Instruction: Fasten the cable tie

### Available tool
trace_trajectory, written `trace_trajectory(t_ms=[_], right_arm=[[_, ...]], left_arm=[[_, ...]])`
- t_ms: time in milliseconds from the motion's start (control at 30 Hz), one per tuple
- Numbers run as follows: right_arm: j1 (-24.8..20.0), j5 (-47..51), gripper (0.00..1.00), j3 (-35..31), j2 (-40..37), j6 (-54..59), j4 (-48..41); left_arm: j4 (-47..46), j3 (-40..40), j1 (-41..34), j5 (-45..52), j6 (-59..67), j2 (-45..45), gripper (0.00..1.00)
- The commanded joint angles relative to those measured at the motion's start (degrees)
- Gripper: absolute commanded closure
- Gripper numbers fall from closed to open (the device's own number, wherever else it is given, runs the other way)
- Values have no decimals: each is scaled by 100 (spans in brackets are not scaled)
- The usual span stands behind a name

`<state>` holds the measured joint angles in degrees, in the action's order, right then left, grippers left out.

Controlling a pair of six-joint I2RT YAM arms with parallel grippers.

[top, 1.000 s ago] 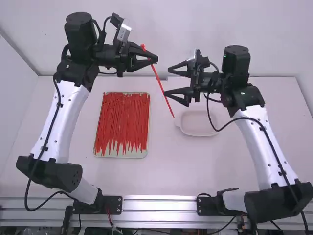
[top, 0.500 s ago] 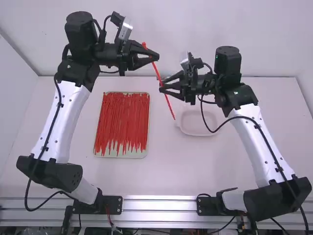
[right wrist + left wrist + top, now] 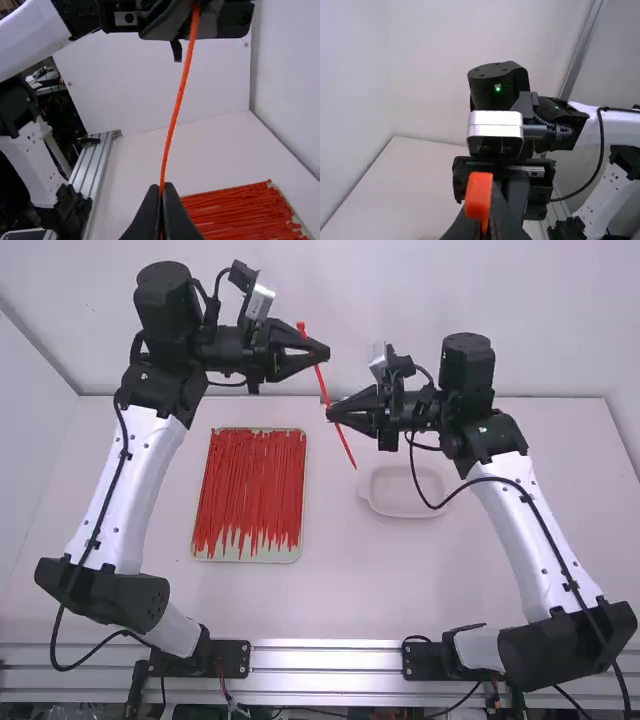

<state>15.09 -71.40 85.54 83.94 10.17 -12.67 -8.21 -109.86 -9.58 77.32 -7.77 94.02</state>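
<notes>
The white table bears one tray of loose red ties and one white dish. Farther back, held in the air, one red cable tie is pinched twice: the left gripper clamps it just below its head, and the right gripper is pressed together on its strap.

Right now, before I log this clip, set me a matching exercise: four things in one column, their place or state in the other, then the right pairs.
Things
1. single red plastic cable tie
2. spare red cable ties
3. white shallow plastic dish
4. right gripper

Places or states
A. lying flat in a beige tray
B. shut on the strap, partway along it
C. hanging in the air, held just below its head in the left gripper
D. empty, on the white table

Pairs: 1-C, 2-A, 3-D, 4-B
</notes>
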Motion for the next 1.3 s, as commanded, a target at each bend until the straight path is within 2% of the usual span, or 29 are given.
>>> trace_trajectory(t_ms=[0,33,133,200,233,267,333,433,667,933,1133,1267], right_arm=[[-26,133,100,144,0,-282,358],[-33,131,100,144,0,-308,400],[-208,74,100,144,0,-944,1335],[-275,79,100,144,0,-1167,1700],[-308,81,100,144,2,-1292,1915],[-326,74,100,144,2,-1370,2070],[-350,79,100,144,2,-1458,2238],[-352,83,100,140,2,-1495,2430],[-146,551,100,138,2,-2028,2597],[-59,546,100,28,9,-2806,3604],[-79,750,100,-483,9,-3738,4898],[-79,802,100,-815,9,-4157,5453]], left_arm=[[247,-107,72,-332,-494,-35,73],[275,-107,76,-343,-514,-35,69],[1014,-109,216,-282,-970,-35,46],[1344,-107,269,-297,-1222,-35,36],[1561,-107,297,-304,-1375,-35,23],[1742,-109,317,-297,-1493,-35,14],[1947,-107,328,-302,-1661,-35,7],[2376,-109,306,-295,-1991,-35,7],[3281,-109,240,-74,-2291,-35,13],[4044,-109,291,-197,-2889,-35,12],[4120,-109,273,-444,-2894,-35,7],[4070,-109,280,-450,-2933,-35,5]])
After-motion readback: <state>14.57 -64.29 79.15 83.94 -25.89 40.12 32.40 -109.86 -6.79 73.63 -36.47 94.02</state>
